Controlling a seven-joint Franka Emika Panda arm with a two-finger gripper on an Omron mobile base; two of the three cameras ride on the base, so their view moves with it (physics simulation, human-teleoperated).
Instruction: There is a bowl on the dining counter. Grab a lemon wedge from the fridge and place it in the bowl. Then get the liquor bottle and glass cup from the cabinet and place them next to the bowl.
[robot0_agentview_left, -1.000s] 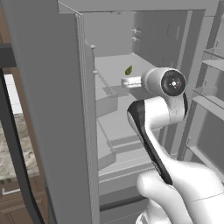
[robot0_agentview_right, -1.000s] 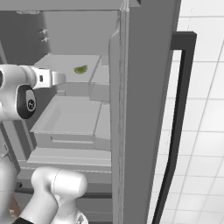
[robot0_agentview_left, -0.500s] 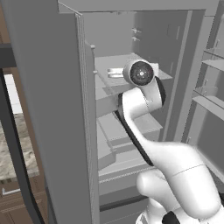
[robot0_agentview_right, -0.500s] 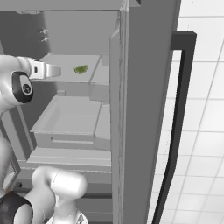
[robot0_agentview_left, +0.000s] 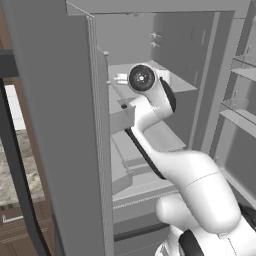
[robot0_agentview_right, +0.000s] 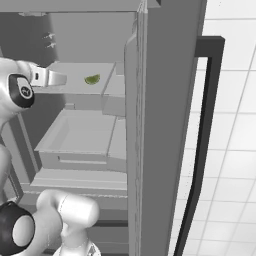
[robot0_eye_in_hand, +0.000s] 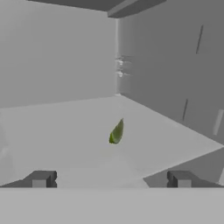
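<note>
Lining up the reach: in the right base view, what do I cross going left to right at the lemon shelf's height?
Gripper → lemon wedge on the fridge shelf → edge of the open fridge door → dark door handle → white tiled wall.

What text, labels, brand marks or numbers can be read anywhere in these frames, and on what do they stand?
None: no readable text shows in any view.
The fridge walls and shelves are plain grey, without a label or brand mark.
The lemon wedge on the shelf bears no mark.
The gripper and the arm carry no lettering; the round disc on the wrist joint shows rings, not characters.
</note>
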